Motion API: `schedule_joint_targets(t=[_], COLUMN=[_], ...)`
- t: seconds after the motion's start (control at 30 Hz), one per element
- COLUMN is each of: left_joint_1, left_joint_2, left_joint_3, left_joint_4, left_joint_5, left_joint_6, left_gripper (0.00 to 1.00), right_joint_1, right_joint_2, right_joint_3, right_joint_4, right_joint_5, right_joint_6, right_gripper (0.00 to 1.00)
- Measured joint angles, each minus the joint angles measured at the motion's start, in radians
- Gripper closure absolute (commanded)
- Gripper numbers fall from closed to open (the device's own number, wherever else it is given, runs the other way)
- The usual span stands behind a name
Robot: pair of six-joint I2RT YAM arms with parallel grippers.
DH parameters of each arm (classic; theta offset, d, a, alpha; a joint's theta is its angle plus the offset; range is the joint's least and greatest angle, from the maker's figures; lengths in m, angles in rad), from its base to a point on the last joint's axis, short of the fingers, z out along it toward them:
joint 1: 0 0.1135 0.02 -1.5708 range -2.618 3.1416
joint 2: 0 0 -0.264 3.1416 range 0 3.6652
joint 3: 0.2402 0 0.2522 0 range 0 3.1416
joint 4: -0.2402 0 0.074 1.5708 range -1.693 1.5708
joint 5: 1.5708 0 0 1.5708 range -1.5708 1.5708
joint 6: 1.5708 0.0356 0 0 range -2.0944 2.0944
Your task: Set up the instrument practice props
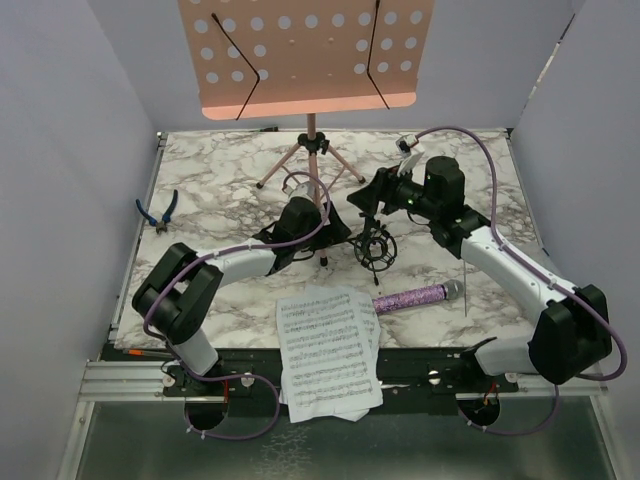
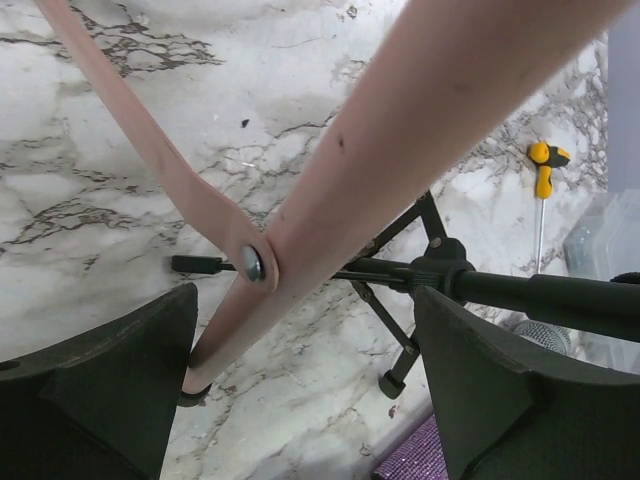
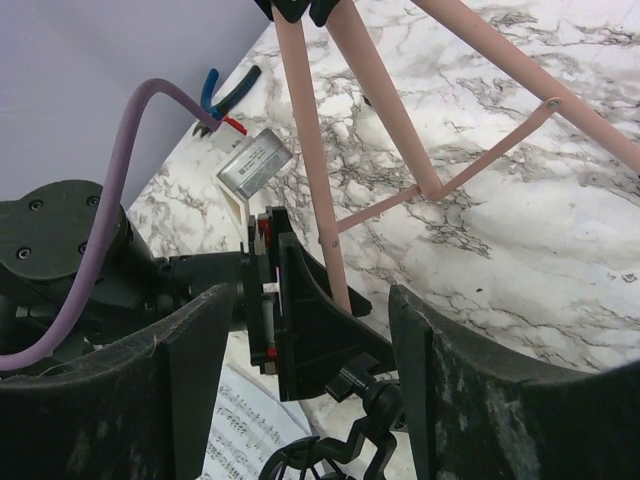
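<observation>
**Lead:** Where was your left end effector?

**Me:** My left end effector (image 2: 305,300) was released, jaws wide. It straddled a leg (image 2: 400,150) of the stand (image 1: 310,50) without pinching it. The leg's foot sat right beside one finger (image 2: 110,390).

**Lead:** And the right one?

**Me:** My right end effector (image 3: 310,295) was released too, jaws apart and gripping nothing. It hung just right of the left one, close to the mount (image 1: 375,248), which showed low between its fingers.

**Lead:** Where was the stand?

**Me:** Upright at the back middle of the counter (image 1: 220,170), tripod spread. The mount sat just in front of it, between my two arms.

**Lead:** The other props?

**Me:** The mic (image 1: 415,296) lay flat, nearer me than the mount, its handle end touching the pages (image 1: 325,355). Those lay between the arm bases, overhanging the near edge. I saw the pliers (image 1: 158,210) by the left edge. The screwdriver (image 2: 543,165) lay on the counter past the mount.
</observation>
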Motion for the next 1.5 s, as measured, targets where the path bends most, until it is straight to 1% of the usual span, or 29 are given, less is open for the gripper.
schedule_joint_targets(t=[0.2, 0.37, 0.47, 0.7, 0.8, 0.93, 1.17, 1.2, 1.23, 1.33, 1.5], left_joint_1=[-0.022, -0.025, -0.027, -0.021, 0.01, 0.082, 0.225, 0.238, 0.247, 0.261, 0.262], left_joint_2=[0.028, 0.031, 0.026, -0.075, -0.126, -0.19, -0.303, -0.323, -0.342, -0.404, -0.495], left_joint_3=[0.0, -0.002, -0.019, -0.127, -0.168, -0.232, -0.369, -0.389, -0.408, -0.456, -0.505], left_joint_4=[0.035, 0.045, 0.067, 0.079, 0.082, 0.093, 0.12, 0.121, 0.122, 0.115, 0.045], left_joint_5=[0.002, 0.002, 0.0, -0.04, -0.051, -0.049, 0.014, 0.022, 0.032, 0.045, 0.052], left_joint_6=[-0.031, -0.042, -0.048, -0.05, -0.05, -0.05, -0.057, -0.057, -0.057, -0.057, -0.056], left_gripper=[0.12, 0.02, 0.01, 0.01, 0.01, 0.01, 0.01, 0.01, 0.01, 0.01, 0.01], right_joint_1=[0.0, 0.0, 0.0, 0.0, 0.0, 0.0, -0.011, -0.013, -0.015, -0.018, -0.02], right_joint_2=[-0.009, -0.027, -0.037, -0.045, -0.047, -0.051, -0.051, -0.051, -0.051, -0.053, -0.076], right_joint_3=[-0.006, -0.023, -0.037, -0.071, -0.083, -0.099, -0.11, -0.11, -0.11, -0.111, -0.117], right_joint_4=[0.0, 0.0, 0.001, 0.026, 0.045, 0.062, 0.083, 0.087, 0.092, 0.098, 0.097], right_joint_5=[0.001, 0.005, 0.008, 0.006, 0.0, -0.004, -0.026, -0.03, -0.034, -0.045, -0.054], right_joint_6=[0.0, 0.002, 0.016, 0.06, 0.073, 0.094, 0.152, 0.159, 0.167, 0.189, 0.21], right_gripper=[0.31, 0.29, 0.29, 0.26, 0.25, 0.24, 0.24, 0.22, 0.18, 0.13, 0.11])
